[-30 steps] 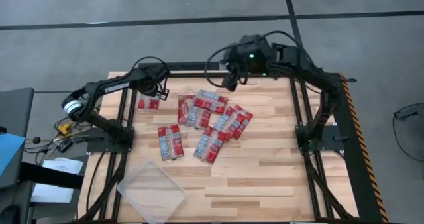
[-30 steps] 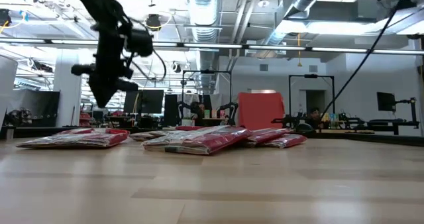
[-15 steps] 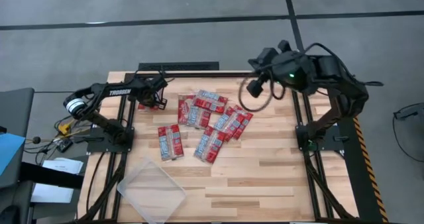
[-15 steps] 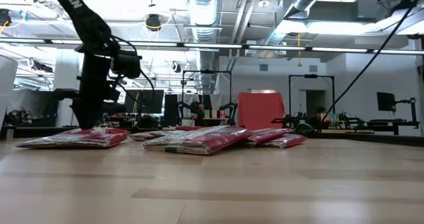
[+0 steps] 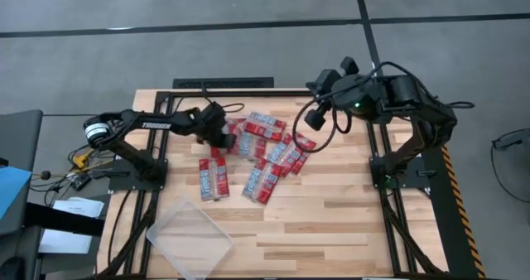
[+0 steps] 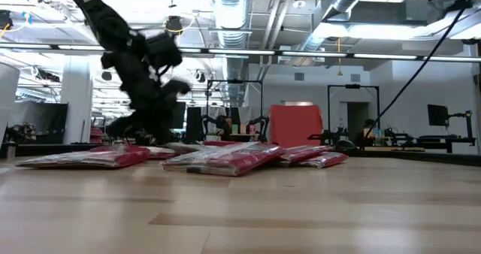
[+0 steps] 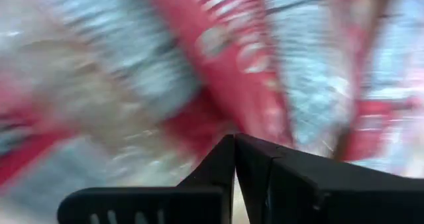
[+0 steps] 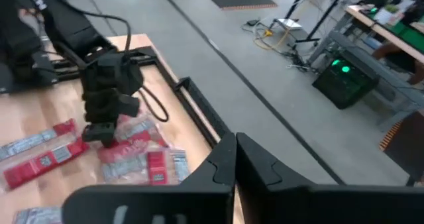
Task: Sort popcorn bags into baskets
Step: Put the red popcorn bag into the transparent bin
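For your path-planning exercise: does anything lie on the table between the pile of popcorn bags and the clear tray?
Only two popcorn bags lie apart from the pile, roughly toward the clear tray; otherwise bare tabletop.

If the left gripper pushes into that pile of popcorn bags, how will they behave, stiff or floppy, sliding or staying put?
The popcorn bags lie flat and overlapping, so they probably bend rather than stay rigid. On the smooth wooden table they would likely slide and fan out. The shut left gripper at the pile's edge may shove several together.

A wooden table (image 5: pixel 331 214); perhaps monitors (image 6: pixel 169 115) behind.
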Controlling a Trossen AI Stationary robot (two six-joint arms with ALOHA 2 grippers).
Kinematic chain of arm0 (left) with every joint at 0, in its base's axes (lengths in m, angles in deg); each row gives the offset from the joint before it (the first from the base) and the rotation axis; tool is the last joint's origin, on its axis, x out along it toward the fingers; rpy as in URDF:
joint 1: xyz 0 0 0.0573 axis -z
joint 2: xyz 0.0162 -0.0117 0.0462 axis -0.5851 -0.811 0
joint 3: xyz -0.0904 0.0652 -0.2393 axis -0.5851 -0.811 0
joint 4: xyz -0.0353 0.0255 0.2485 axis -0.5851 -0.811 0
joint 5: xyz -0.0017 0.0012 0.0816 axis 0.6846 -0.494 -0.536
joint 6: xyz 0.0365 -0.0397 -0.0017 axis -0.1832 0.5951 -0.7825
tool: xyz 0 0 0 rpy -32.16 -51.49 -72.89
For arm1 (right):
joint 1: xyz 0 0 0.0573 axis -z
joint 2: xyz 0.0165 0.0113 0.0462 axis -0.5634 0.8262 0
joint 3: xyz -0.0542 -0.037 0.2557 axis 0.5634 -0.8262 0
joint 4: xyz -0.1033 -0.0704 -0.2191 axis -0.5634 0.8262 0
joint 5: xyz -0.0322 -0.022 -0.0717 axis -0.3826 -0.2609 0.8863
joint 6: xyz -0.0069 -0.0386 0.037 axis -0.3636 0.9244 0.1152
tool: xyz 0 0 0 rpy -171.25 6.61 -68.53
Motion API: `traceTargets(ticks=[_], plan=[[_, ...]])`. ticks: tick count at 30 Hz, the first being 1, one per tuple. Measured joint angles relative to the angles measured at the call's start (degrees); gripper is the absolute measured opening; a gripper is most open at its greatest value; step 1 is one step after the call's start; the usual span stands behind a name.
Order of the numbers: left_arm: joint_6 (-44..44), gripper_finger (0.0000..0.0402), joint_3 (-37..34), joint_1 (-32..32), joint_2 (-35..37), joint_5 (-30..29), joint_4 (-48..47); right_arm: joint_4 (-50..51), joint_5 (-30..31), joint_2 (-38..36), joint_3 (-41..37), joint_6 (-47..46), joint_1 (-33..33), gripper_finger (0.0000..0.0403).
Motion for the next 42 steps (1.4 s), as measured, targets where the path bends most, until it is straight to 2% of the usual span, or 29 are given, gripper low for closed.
traceTargets(ticks=[7,12,15,21,25,29,33,42], plan=[[2.58,0.0000,4.49,4.12,6.04,-6.05,-3.40,0.72,-1.38,1.42,0.17,-0.04,0.39,0.0049],[-1.53,0.0017,5.73,4.33,13.99,-18.60,-16.76,2.69,-3.18,1.63,0.13,-1.62,0.33,0.0054],[-3.27,0.0057,5.84,4.02,18.00,-23.89,-24.47,3.85,-3.10,1.66,0.13,-2.02,0.43,0.0068],[-1.22,0.0180,4.01,2.70,20.74,-27.04,-32.15,4.19,-3.42,1.55,0.13,-1.99,1.98,0.0131],[7.25,0.0262,-1.11,2.23,19.15,-27.12,-30.45,4.60,-6.17,1.49,0.13,-2.02,3.67,0.0185],[10.28,0.0308,-7.49,2.23,18.49,-26.81,-17.62,6.52,-6.49,1.49,0.13,-2.02,4.99,0.0228],[13.42,0.0319,-11.39,2.23,18.49,-26.40,-5.00,6.83,-6.58,1.55,0.13,-2.00,5.97,0.0244],[14.38,0.0315,-13.20,1.99,11.90,-27.60,-2.75,7.44,-6.83,1.55,0.13,-2.00,6.08,0.0237]])
